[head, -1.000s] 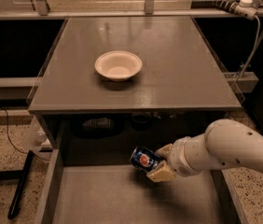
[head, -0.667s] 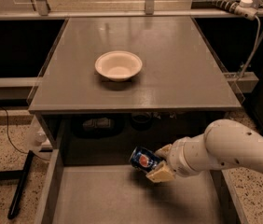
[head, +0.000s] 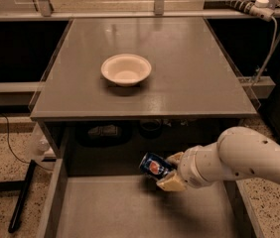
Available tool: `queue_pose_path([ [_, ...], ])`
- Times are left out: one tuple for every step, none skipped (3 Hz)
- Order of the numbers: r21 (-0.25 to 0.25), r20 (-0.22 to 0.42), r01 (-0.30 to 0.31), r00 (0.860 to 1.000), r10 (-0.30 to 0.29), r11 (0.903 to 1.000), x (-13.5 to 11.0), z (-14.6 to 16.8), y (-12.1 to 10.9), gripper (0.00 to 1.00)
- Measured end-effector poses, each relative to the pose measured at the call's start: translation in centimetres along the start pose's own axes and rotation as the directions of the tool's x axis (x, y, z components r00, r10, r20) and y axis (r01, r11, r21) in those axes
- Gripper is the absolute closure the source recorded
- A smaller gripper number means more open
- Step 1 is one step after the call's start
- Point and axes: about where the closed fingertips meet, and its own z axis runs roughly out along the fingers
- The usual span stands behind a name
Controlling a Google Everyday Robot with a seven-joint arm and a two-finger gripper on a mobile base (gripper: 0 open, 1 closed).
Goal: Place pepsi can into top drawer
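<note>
Claw: your claw [head: 167, 172] sits at about 5 o'clock in the view, over the back half of the open drawer. It is opening around the can, with fingers above and below.
Can: the can [head: 154, 165] is tilted, nearly on its side, sticking out of the claw toward 10 o'clock. It appears to hang just above the drawer floor rather than rest on it.
Drawer: the drawer [head: 105, 209] is pulled out under the worktop [head: 194, 78], with its grey floor showing from 6 to 7 o'clock.
Bowl: a white bowl [head: 126, 69] stands on the worktop at 12 o'clock from the can, well apart from it.
Change: the claw is opening. The can, claw and arm [head: 249, 157] stand where they did a second ago.
Meaning: the carry looks done and you are releasing the can. What remains is to finish letting go.
Risk: a can released on its side may roll along the drawer floor.
</note>
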Motion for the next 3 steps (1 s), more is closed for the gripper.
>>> queue_pose_path([
  [0.0,0.0,0.0,1.0,0.0,1.0,0.0,0.0,0.0,0.12],
  [0.0,0.0,0.0,1.0,0.0,1.0,0.0,0.0,0.0,0.0],
  [0.0,0.0,0.0,1.0,0.0,1.0,0.0,0.0,0.0,0.0],
])
